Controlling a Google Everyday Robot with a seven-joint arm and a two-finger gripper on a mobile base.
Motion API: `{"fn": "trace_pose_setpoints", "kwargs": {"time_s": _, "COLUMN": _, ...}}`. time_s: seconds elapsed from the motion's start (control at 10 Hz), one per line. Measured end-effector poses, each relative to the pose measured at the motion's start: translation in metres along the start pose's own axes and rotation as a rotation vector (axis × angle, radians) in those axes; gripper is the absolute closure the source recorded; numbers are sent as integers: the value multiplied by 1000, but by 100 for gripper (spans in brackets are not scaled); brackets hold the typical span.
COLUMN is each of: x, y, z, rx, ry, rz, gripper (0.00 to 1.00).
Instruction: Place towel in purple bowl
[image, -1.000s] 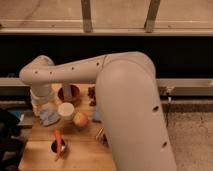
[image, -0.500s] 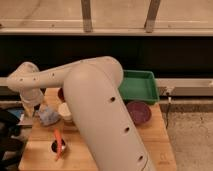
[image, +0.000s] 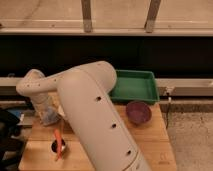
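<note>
The purple bowl (image: 138, 111) stands empty on the right side of the wooden table (image: 150, 145), just in front of a green tray. The towel (image: 51, 119) is a pale blue-grey crumpled cloth at the table's left edge. My gripper (image: 46, 113) is at the end of the white arm, down at the towel on the far left, far from the bowl. The thick white arm (image: 95, 120) runs across the middle of the view and hides much of the table behind it.
A green tray (image: 135, 86) sits at the back right of the table. An orange carrot-like object (image: 58, 142) rests in a small dark cup (image: 55, 147) at the front left. A dark object (image: 9, 127) stands just off the table's left side.
The arm has swung further left and down toward the table. The green tray and purple bowl, hidden a second ago, now show. The gripper stays by the towel at the left.
</note>
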Motion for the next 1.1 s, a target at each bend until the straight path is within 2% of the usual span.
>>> {"fn": "trace_pose_setpoints", "kwargs": {"time_s": 0.2, "x": 2, "y": -1, "z": 14, "rx": -6, "ry": 18, "rz": -4, "gripper": 35}}
{"fn": "trace_pose_setpoints", "kwargs": {"time_s": 0.4, "x": 2, "y": 4, "z": 18, "rx": -50, "ry": -4, "rz": 6, "gripper": 35}}
{"fn": "trace_pose_setpoints", "kwargs": {"time_s": 0.5, "x": 2, "y": 8, "z": 17, "rx": -78, "ry": -28, "rz": 13, "gripper": 35}}
{"fn": "trace_pose_setpoints", "kwargs": {"time_s": 0.8, "x": 0, "y": 25, "z": 20, "rx": -115, "ry": -47, "rz": 9, "gripper": 37}}
{"fn": "trace_pose_setpoints", "kwargs": {"time_s": 1.1, "x": 2, "y": 37, "z": 37, "rx": -91, "ry": -25, "rz": 15, "gripper": 66}}
